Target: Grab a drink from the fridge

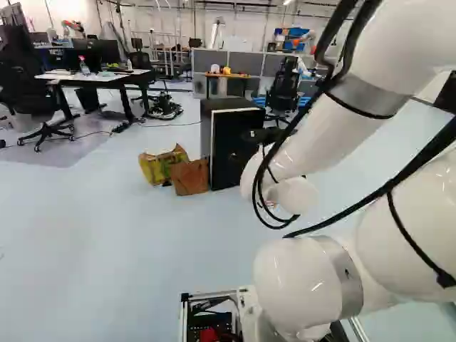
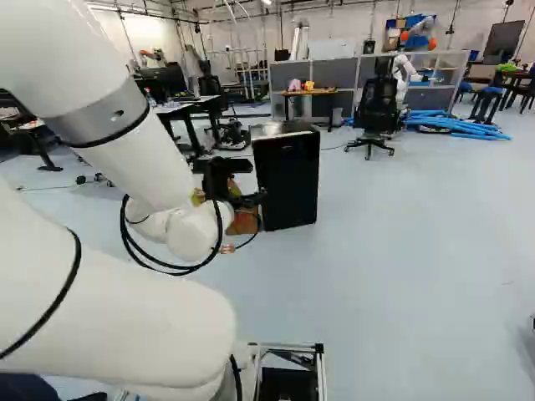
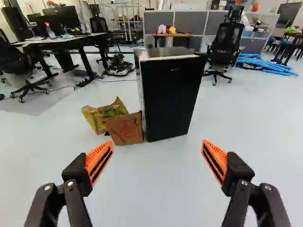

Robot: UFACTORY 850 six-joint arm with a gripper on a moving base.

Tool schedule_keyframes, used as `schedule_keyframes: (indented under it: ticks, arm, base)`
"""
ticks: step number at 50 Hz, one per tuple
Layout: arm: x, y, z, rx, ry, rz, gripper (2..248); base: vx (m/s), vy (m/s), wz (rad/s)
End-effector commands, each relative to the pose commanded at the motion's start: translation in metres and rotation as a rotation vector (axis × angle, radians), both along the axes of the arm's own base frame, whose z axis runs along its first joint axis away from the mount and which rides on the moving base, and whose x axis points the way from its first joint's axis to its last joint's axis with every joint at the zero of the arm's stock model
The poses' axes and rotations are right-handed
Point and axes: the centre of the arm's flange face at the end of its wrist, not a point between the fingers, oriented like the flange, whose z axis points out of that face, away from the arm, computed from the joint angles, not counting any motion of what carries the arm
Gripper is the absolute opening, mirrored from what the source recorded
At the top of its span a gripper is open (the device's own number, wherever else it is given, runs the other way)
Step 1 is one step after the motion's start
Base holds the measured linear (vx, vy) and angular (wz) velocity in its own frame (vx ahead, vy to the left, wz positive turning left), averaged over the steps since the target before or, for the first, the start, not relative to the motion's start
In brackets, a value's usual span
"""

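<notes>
Facing one black fridge [image 3: 173, 97], two fingers [image 2: 244, 192] wide apart, gripping nothing

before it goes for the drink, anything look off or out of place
Mostly clutter: a crumpled yellow bag sits askew behind a cardboard box beside the black mini fridge, and blue tubes lie loosely heaped farther back. The fridge looks normal, upright and shut.

We see a pale floor [image 1: 107, 235] reaching back to grey partitions [image 3: 158, 21] beneath a white wall [image 2: 152, 30], plus a white-topped desk [image 1: 60, 76] and a black office chair [image 2: 380, 104].
</notes>
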Motion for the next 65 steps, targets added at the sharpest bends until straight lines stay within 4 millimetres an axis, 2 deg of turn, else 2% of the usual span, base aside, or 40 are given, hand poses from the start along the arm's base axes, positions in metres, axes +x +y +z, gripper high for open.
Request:
schedule_keyframes:
  ticks: [30,65]
  arm:
    - [0.0000,0.0000,0.0000,0.000,0.000,0.000,247]
    - [0.0000,0.0000,0.0000,0.000,0.000,0.000,247]
  base:
    - [0.001,0.009,-0.004]
    - [0.058,0.018,0.001]
